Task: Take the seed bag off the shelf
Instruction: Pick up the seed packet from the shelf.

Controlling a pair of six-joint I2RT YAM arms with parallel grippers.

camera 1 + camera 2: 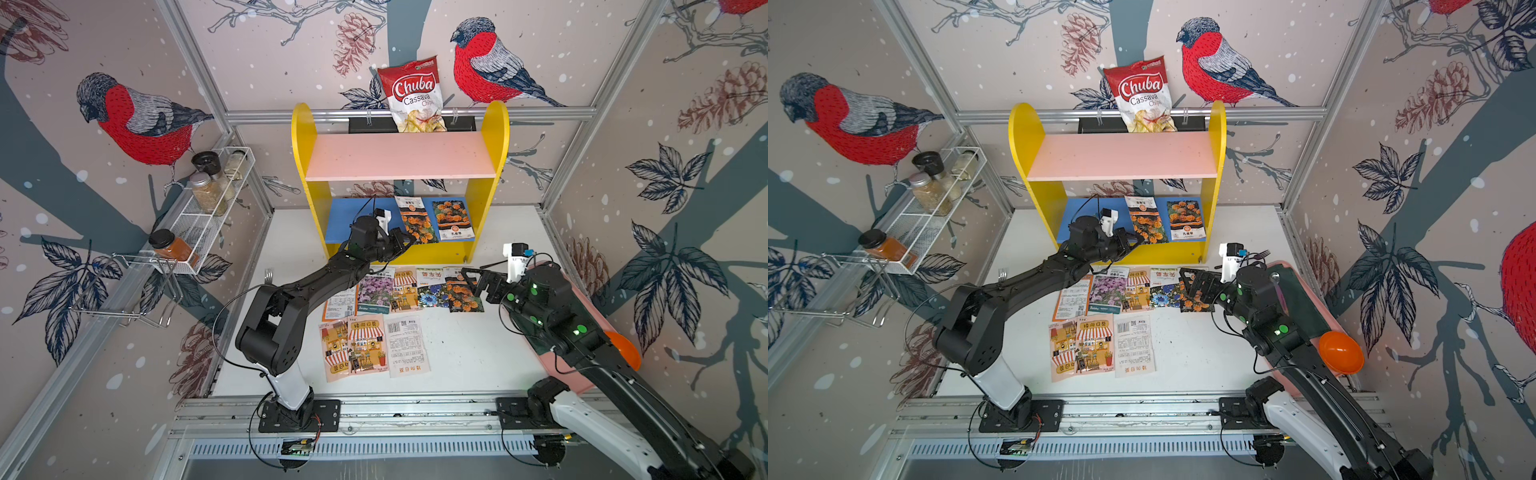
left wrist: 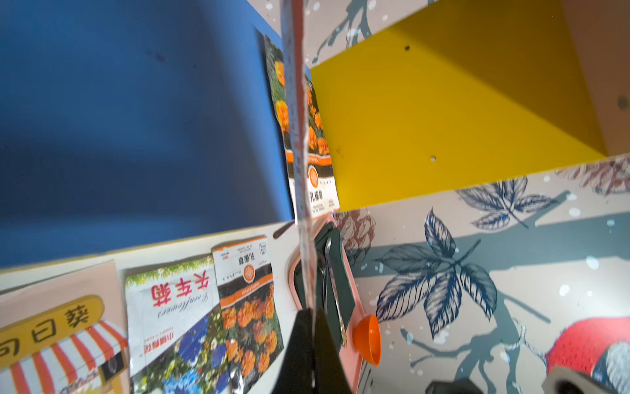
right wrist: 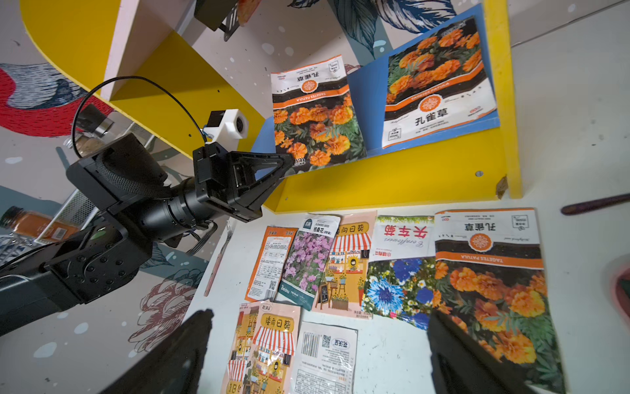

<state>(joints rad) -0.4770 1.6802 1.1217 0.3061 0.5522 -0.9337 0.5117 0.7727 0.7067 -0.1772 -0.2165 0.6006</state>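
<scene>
The shelf [image 1: 303,166] [image 1: 1025,166] stands at the back of the table, with a pink upper board and a blue lower board [image 1: 357,220]. One orange-marigold seed bag lies on the blue board; another is held up off it. My left gripper [image 1: 409,241] [image 1: 1138,240] [image 3: 289,160] is shut on the near corner of the left seed bag [image 1: 417,220] [image 1: 1147,220] [image 3: 317,116], which overhangs the board's front edge. In the left wrist view this bag [image 2: 300,136] runs edge-on out of the gripper [image 2: 312,327]. My right gripper [image 1: 471,286] [image 1: 1192,282] [image 3: 318,317] hangs open over the table, holding nothing.
The second marigold bag [image 1: 452,220] [image 3: 439,85] lies beside the held one. Several seed bags [image 1: 374,324] cover the white table before the shelf. A pink tray [image 1: 582,299] with an orange bowl [image 1: 623,345] sits right. A wire spice rack [image 1: 208,208] hangs left; a chips bag [image 1: 415,95] hangs behind.
</scene>
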